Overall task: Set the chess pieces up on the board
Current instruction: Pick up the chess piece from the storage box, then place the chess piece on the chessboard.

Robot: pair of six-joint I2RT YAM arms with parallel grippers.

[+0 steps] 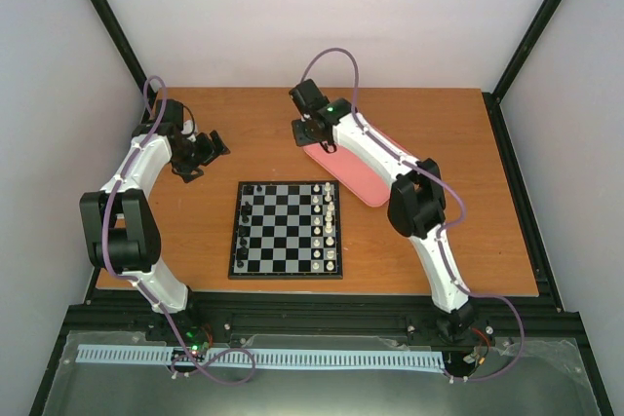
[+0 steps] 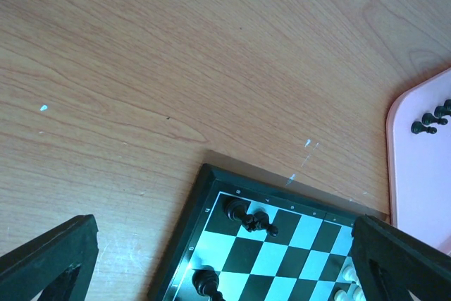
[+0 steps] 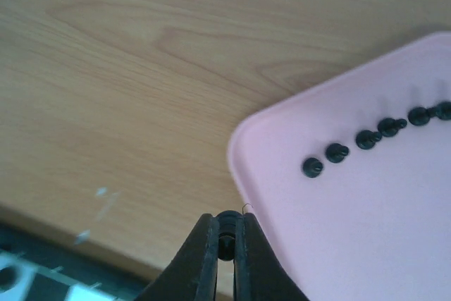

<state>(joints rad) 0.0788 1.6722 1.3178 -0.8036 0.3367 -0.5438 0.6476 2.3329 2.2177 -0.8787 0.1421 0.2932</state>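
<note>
— What do the jaws of the right gripper point(image 3: 226, 222) have?
— They are pressed together on one tiny black chess piece point(image 3: 226, 239), pinched right at the fingertips. It shows against the wood just outside the pink rounded plastic tray point(image 3: 338, 244).
— Anything in that tray?
— A slanting row of more little black pieces point(image 3: 366, 139) sits well inside the rim, apart from the held one.
— And the left gripper point(image 1: 202, 156)?
— Its jaws are spread wide with nothing between them. It hangs over the light-brown wooden tabletop point(image 1: 439, 143), off the board's far-left corner.
— Where is the board?
— The small square chessboard with black and grey checks and a dark border point(image 1: 235, 241) lies flat mid-table between the arms, near the tray. Several black pieces point(image 1: 246, 211) stand along its left side. Cream pieces point(image 1: 330, 231) line its right side.
</note>
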